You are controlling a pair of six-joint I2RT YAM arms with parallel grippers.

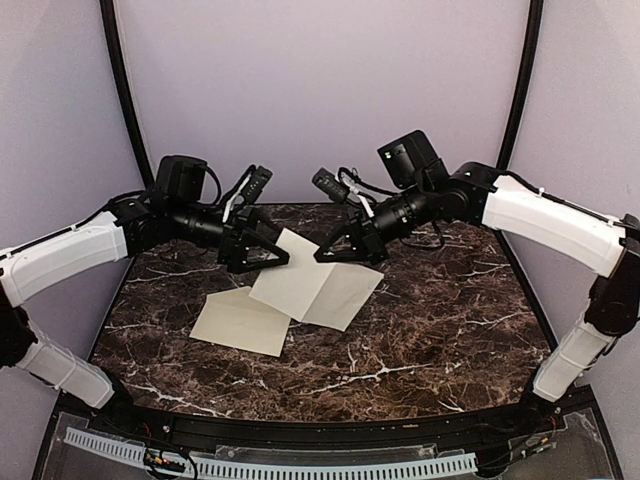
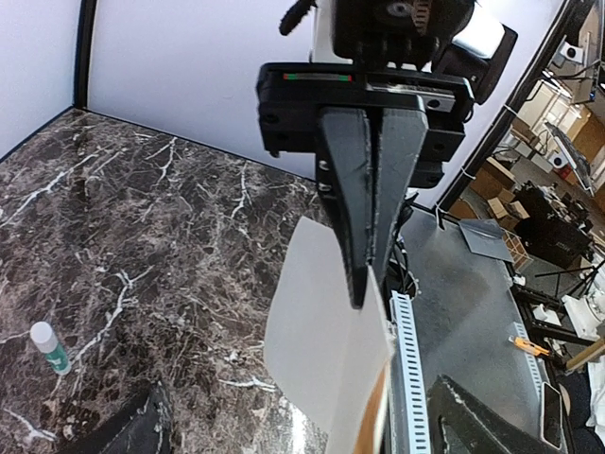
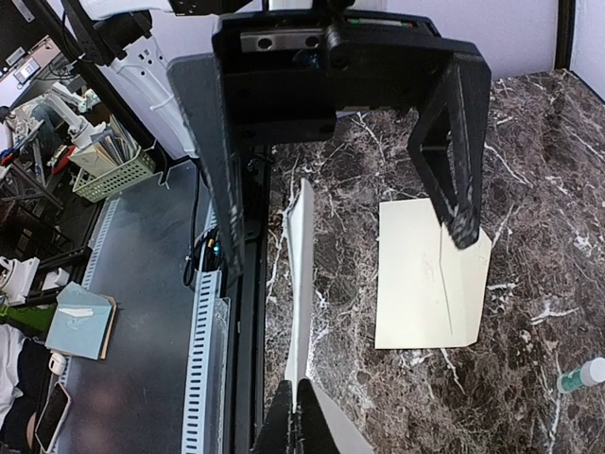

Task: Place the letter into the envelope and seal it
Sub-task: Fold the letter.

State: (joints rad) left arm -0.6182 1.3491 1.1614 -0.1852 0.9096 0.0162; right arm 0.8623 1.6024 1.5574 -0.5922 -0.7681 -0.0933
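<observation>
above marble table (image 1: 450, 320): right claw (image 3: 295, 421) pinches letter (image 3: 301, 274), print unreadable; left claw (image 3: 342, 244) wide; envelope (image 3: 430, 279) flat.

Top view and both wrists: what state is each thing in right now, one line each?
letter: creased, held up by one edge, not in the envelope.
envelope: lying flat on the table, unheld.
right gripper: shut on the letter.
left gripper: open, fingers either side of the letter, not clamping it.
small bottle: capped.
</observation>
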